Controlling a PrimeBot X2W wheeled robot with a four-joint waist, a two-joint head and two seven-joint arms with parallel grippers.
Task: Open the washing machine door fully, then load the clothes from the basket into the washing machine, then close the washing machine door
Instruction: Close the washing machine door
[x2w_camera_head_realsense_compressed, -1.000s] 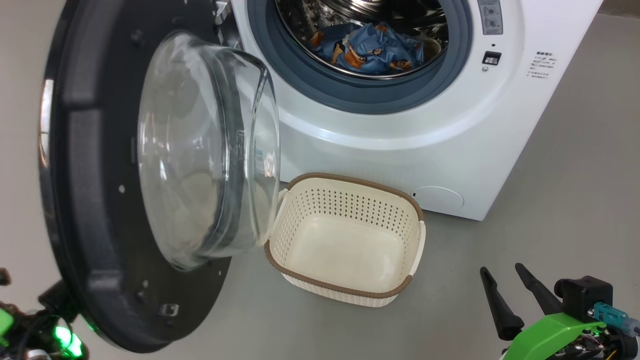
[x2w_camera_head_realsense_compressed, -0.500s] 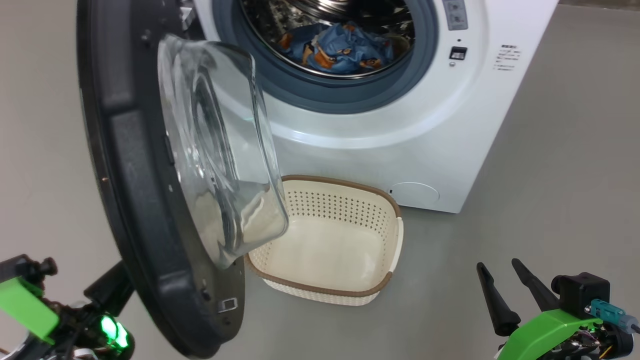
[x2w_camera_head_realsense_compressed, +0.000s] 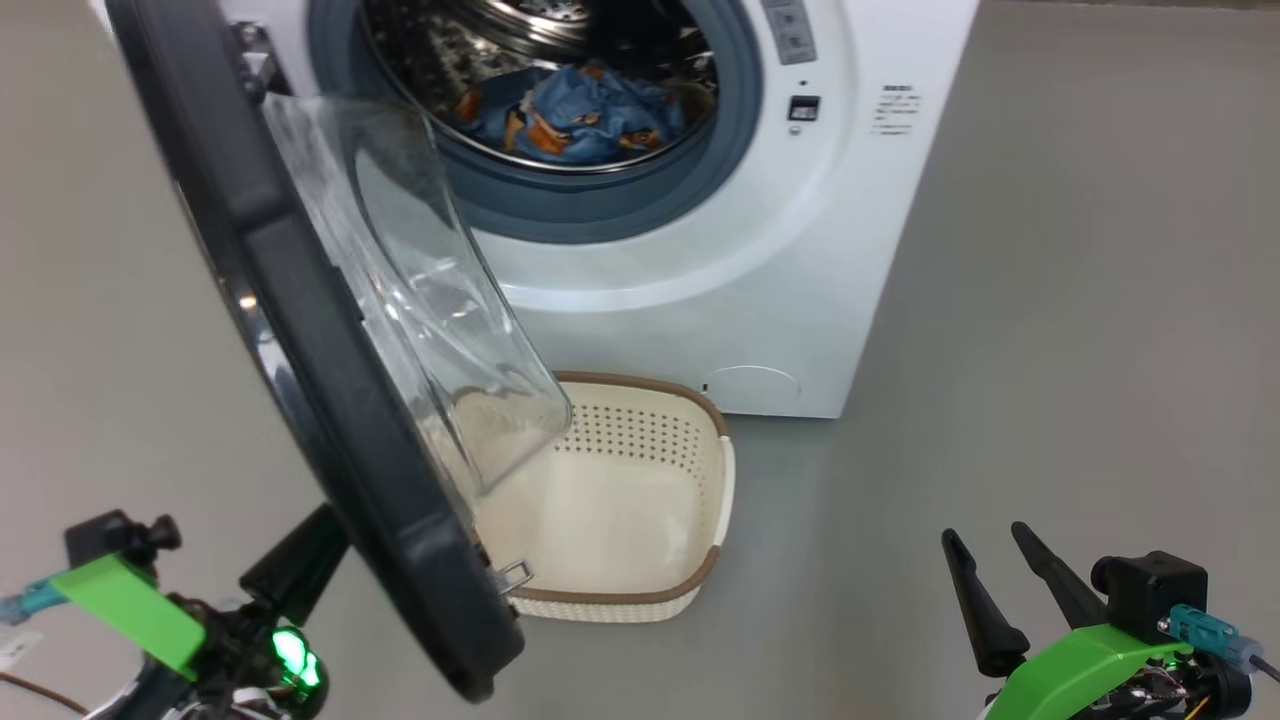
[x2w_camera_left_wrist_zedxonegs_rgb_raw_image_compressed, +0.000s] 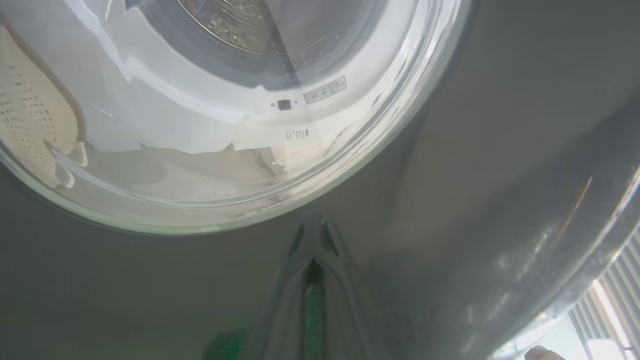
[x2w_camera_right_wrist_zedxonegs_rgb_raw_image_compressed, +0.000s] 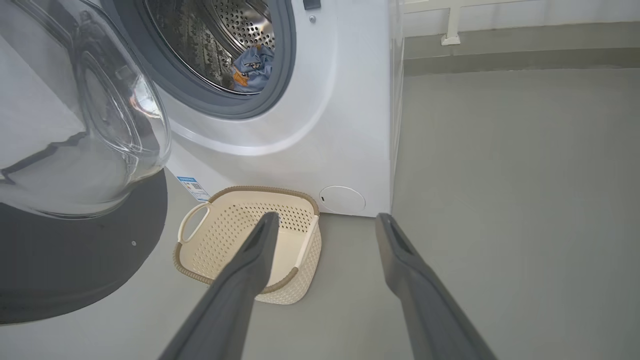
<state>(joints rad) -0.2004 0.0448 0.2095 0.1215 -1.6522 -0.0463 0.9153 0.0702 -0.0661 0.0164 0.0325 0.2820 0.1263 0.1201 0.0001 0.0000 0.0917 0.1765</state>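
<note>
swung further round within the last second, the washing machine door (x2w_camera_head_realsense_compressed: 330, 400) now stands nearly edge-on to the head camera, which has itself turned, and its glass bowl (x2w_camera_head_realsense_compressed: 440, 300) hangs near the basket's (x2w_camera_head_realsense_compressed: 640, 597) left edge. your left gripper (x2w_camera_left_wrist_zedxonegs_rgb_raw_image_compressed: 311, 240), fingers clenched together on nothing, looks set against the door's glossy outer face just beside the window's rim. your right gripper (x2w_camera_right_wrist_zedxonegs_rgb_raw_image_compressed: 326, 216) idles empty with fingers spread wide over the floor (x2w_camera_head_realsense_compressed: 1050, 300), apart from the basket. the clothes (x2w_camera_head_realsense_compressed: 575, 110) lie low in the drum (x2w_camera_head_realsense_compressed: 420, 50) of the washing machine (x2w_camera_head_realsense_compressed: 720, 290). the basket sits empty on the floor at the foot of the machine's front. closing looks to be the step in hand: push near the door's free edge, follow its arc, and mind the bowl passing the basket's rim until the latch (x2w_camera_head_realsense_compressed: 515, 575) catches. from the head the door covers your left fingertips. the left wrist view gives that contact, while the right wrist view gives the gap between bowl and basket.
</note>
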